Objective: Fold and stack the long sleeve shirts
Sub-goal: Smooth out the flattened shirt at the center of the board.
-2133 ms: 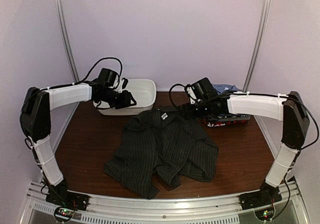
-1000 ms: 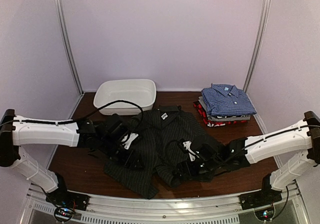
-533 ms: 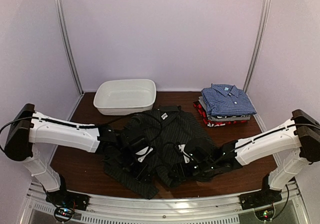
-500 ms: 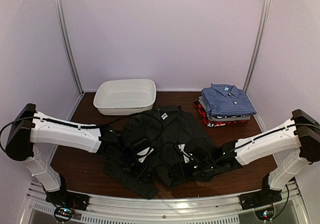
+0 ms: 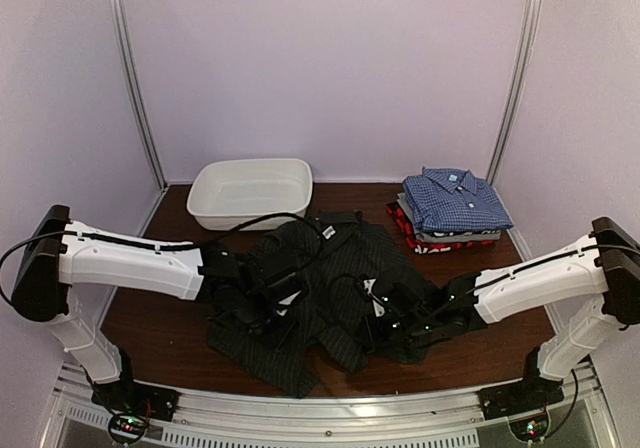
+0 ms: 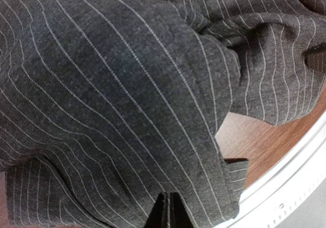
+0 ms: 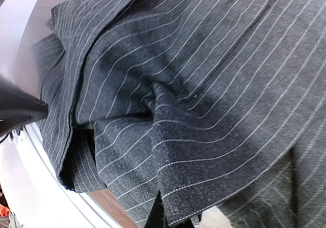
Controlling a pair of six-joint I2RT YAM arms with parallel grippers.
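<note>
Counting from the near rail (image 5: pixel 330 408), I make it four shirts, one tub and two arms. One black pinstriped shirt (image 5: pixel 335 263) lies crumpled mid-table (image 5: pixel 165 268). Three folded ones sit stacked at the far right corner: blue checked shirt (image 5: pixel 455 198) on top, grey shirt (image 5: pixel 445 234) under it, red-and-black shirt (image 5: pixel 412 240) lowest. The white tub (image 5: pixel 245 218) stands far left. From overhead the left gripper (image 5: pixel 262 313) and right gripper (image 5: pixel 378 326) are black against black cloth, their fingertips hard to pick out. The wrist views settle it: the right fingers are at a fold of the pinstriped shirt, the left ones over smooth cloth. Those close views cut off almost everything except cloth, a strip of table and rail.
</note>
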